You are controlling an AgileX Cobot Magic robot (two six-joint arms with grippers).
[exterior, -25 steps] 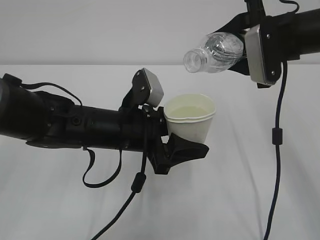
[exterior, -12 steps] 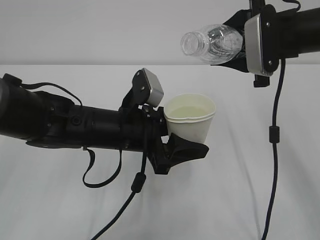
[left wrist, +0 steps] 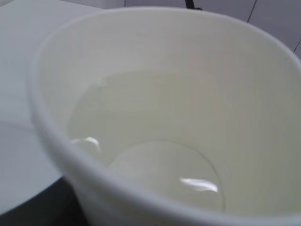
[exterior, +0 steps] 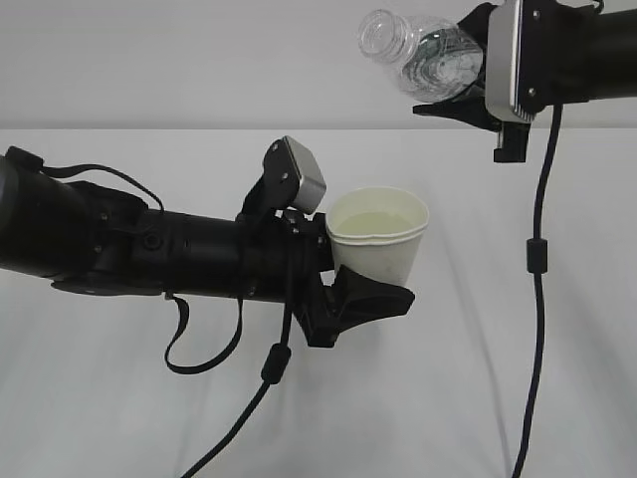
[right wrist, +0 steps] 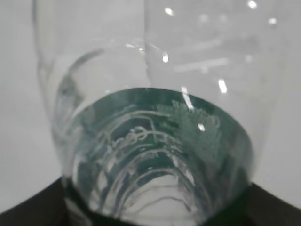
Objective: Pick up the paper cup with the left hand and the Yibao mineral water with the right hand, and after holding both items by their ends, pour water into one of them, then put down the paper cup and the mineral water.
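- The Yibao mineral water point(exterior: 423, 50) has gone up and tipped back since a second ago. Its open mouth was pointing to the left and a little down then. Now the mouth points to the left and a little up.
- The paper cup point(exterior: 378, 234) has not moved. It stands straight up, with pale water in it.
- The left gripper point(exterior: 363, 294) holds the cup from the side, low down by its bottom. Its fingers are shut around the cup.
- The right gripper point(exterior: 468, 75) holds the bottle by its bottom end. Its fingers are shut around the bottle, near the green label.
- The bottle is high up, above the cup and a bit to the right of it. The two do not touch.
- The bottle's long side lies almost flat, with the neck toward the left and the bottom inside the right gripper.
- I think the pouring is done. Next, both things need to go down on the white table point(exterior: 498, 378).
- The bottle has farther to go down than the cup, and it must be turned mouth up first.
- The cup has water in it, so it could spill if it tilts.
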